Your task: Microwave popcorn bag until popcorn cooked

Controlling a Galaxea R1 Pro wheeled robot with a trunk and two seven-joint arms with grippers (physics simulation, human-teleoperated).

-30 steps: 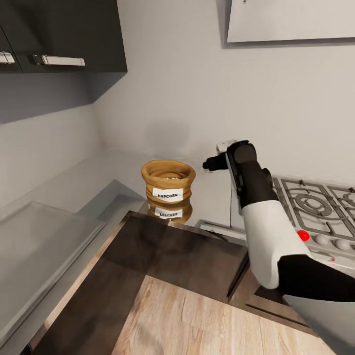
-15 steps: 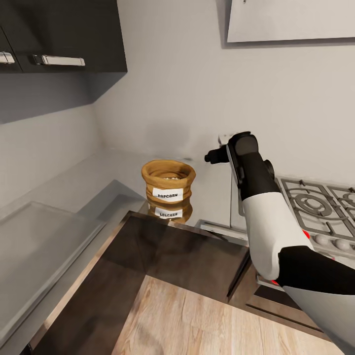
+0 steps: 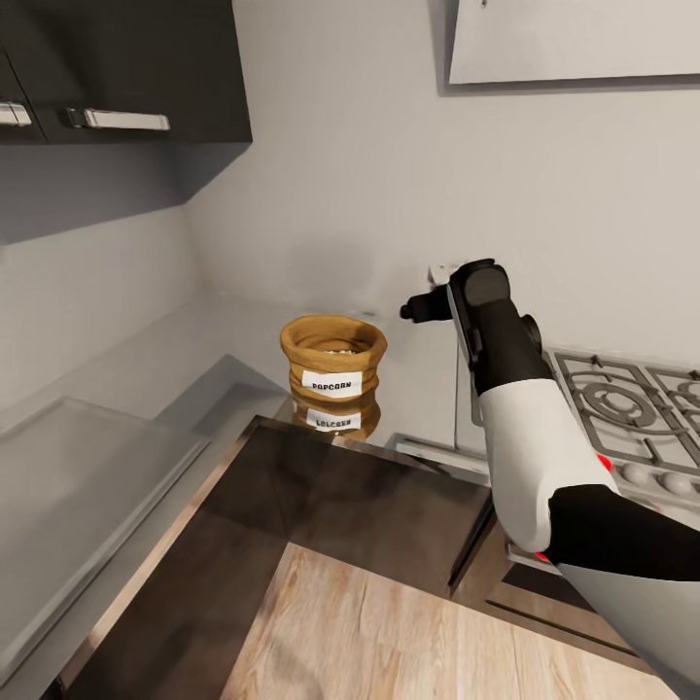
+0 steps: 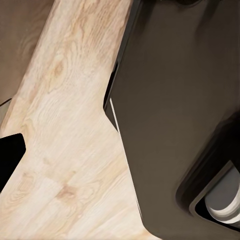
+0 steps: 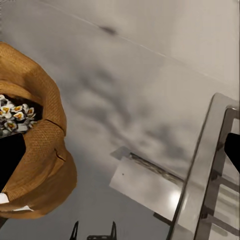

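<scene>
One long grey bench (image 3: 146,369) wraps the corner of the kitchen in front of you, with dark wall cabinets (image 3: 117,68) above it, the gas hob (image 3: 622,403) set in at the right, and light plank floor (image 3: 389,632) below. Your right arm (image 3: 525,428) reaches forward and up over the hob's near edge, elbow low, forearm rising, the wrist turned so the right gripper (image 3: 420,309) points leftward, above the bench and apart from the popcorn bag (image 3: 332,355). That bag stands upright near the bench's front edge, label toward you, with pale popcorn (image 5: 15,114) showing inside its rolled rim in the right wrist view. Whether the jaws are spread or pressed together you cannot tell from these views; dark shapes at both edges of the right wrist view hint at spread fingers, no more. The risk from here, as a judgement: the bag is soft, squat and close to the edge, so a sideways sweep could nudge it off or tip it and spill kernels, and a hard squeeze could crumple the rim. Your left arm hangs low, its wrist view looking at floor and a dark cabinet front (image 4: 175,100).
</scene>
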